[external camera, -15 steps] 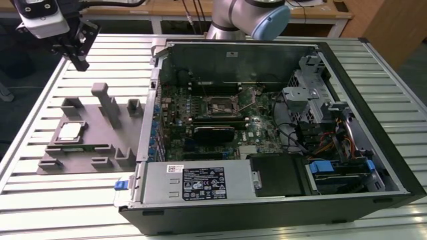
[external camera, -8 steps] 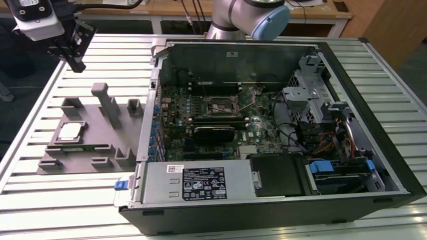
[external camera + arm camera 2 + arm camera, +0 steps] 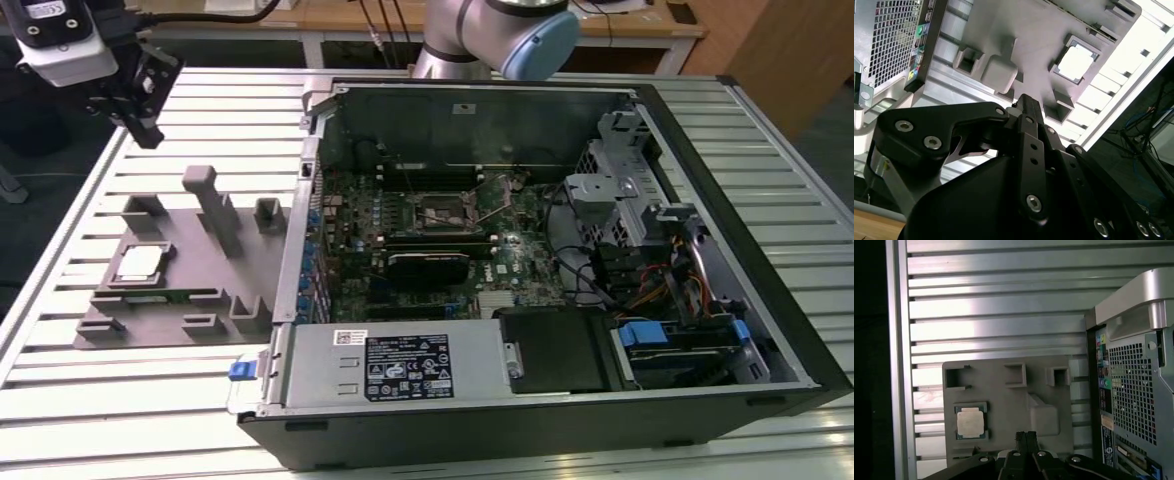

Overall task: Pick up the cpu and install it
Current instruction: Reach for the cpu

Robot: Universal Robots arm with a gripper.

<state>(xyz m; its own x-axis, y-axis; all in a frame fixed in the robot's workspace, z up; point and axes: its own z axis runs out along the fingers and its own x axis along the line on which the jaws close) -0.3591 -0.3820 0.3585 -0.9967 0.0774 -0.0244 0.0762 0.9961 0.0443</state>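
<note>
A silver robot arm with a pale blue joint cap (image 3: 497,35) stands behind a black desktop computer case (image 3: 787,330) lying open on a slatted aluminium table (image 3: 120,410). The case's green motherboard (image 3: 387,215) and its dark metal-framed socket (image 3: 442,211) are exposed. At the exterior view's left, the black gripper (image 3: 143,136) hangs above the table's far corner, well apart from the small silvery square cpu (image 3: 140,262), which lies flat in a recess of a grey moulded fixture plate (image 3: 167,305) beside the case.
</note>
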